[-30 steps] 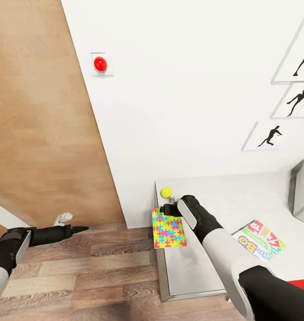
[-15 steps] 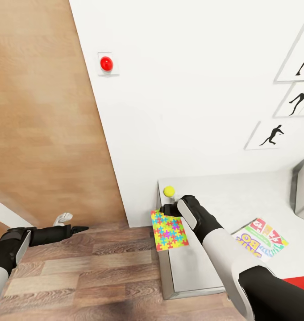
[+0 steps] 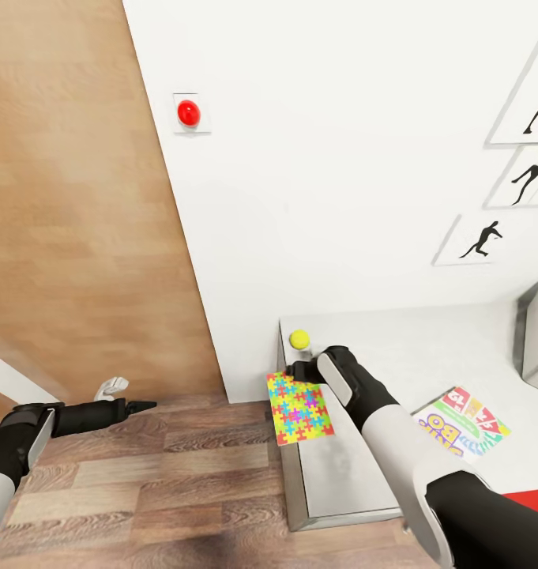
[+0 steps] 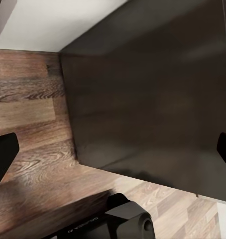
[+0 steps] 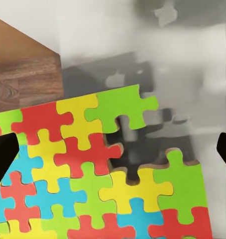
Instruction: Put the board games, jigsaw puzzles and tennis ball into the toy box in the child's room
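Nothing has shifted lately: right tool, fingers apart, hovers at jigsaw puzzle's far edge, which overhangs the surface.

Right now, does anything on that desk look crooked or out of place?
Yes. The jigsaw puzzle lies askew at the table's left end, its edge sticking out past the rim over the wood floor. The right gripper sits at its far edge, beside the tennis ball.

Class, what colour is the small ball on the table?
Yellow ball, clearest in the head view.
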Robot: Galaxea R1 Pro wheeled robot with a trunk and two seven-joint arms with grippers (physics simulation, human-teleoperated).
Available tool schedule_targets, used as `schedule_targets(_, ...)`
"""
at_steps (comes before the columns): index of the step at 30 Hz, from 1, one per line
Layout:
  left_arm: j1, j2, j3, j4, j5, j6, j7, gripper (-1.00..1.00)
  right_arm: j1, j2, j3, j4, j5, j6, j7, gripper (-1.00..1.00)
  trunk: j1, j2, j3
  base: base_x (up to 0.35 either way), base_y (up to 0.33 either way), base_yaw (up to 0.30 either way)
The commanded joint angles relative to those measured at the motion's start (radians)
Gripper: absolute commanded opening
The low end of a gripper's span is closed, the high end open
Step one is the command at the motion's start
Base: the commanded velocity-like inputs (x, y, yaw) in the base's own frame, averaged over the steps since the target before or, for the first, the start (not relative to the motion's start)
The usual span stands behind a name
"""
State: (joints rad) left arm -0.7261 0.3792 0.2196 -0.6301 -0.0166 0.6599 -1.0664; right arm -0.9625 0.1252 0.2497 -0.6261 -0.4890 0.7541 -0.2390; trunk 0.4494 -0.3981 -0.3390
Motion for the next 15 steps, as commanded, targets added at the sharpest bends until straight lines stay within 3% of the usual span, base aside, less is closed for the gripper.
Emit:
schedule_targets(1,-0.001,0.0,0.003,0.0,-0.002,0.009,-0.004,1.0,-0.001,-0.003,0.004,-0.002,-0.011,0.002,-0.009,1.0,0.001,-0.002,-0.002,0.0,0.0,0.0)
schedule_targets(10,0.0,-0.001,0.003,0.0,-0.002,0.009,-0.004,1.0,0.0,-0.016,0.002,-0.021,-0.012,0.002,-0.009,1.0,0.001,-0.002,-0.001,0.0,0.0,-0.003)
schedule_targets(15,-0.001,0.0,0.003,0.0,-0.002,0.009,-0.004,1.0,0.012,-0.018,-0.002,-0.082,-0.013,0.003,-0.009,1.0,0.001,-0.002,0.001,0.0,0.0,-0.029)
